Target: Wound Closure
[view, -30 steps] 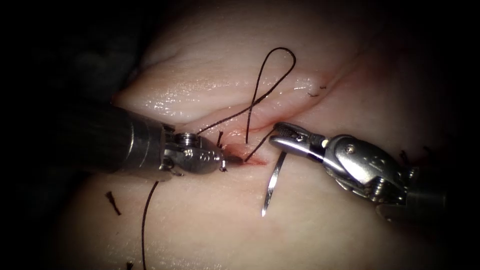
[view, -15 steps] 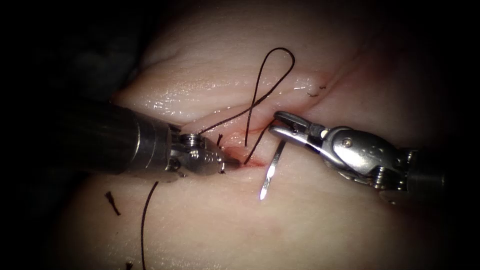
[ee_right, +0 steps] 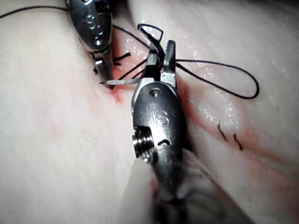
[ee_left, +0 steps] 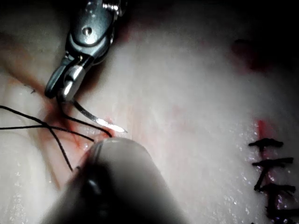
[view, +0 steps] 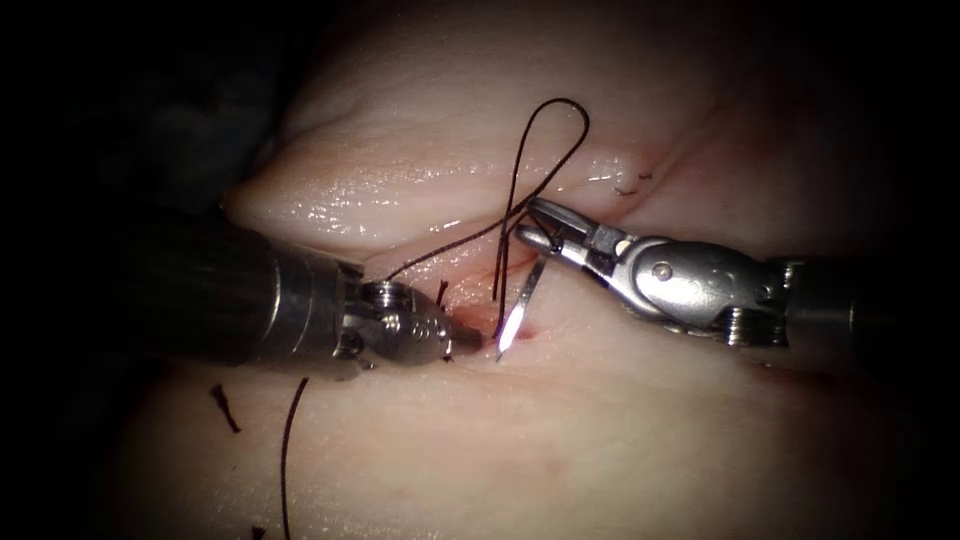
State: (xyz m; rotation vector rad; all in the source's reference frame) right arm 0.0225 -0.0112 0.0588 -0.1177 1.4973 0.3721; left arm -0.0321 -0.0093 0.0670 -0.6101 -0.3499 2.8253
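Observation:
The tissue (view: 600, 440) carries a reddened cut (view: 478, 272). My right tool (view: 535, 228) comes in from the right of the cut, jaws parted at the curved needle (view: 525, 295) near its rear end. The needle's bright tip (view: 503, 348) points down at the cut's edge, free of the tissue. My left tool (view: 470, 338) is on the left, jaws shut with nothing seen in them, its tip on the tissue just beside the needle tip. Dark thread (view: 560, 110) loops above the cut. The right wrist view has the needle (ee_right: 122, 81) crossing toward the left tool (ee_right: 103, 70). The left wrist view has the needle (ee_left: 96, 120) under the right tool (ee_left: 60, 91).
Red fluid (view: 527, 330) wets the cut beside the needle tip. Short cut ends of thread lie at the lower left (view: 225, 405) and upper right (view: 628, 186). A long thread strand (view: 288, 450) trails down. Finished dark stitches (ee_left: 271, 168) sit farther along the tissue.
My right tool has moved left and up with the needle, swinging its tip in next to the left tool's tip. The left tool has shifted slightly right and down.

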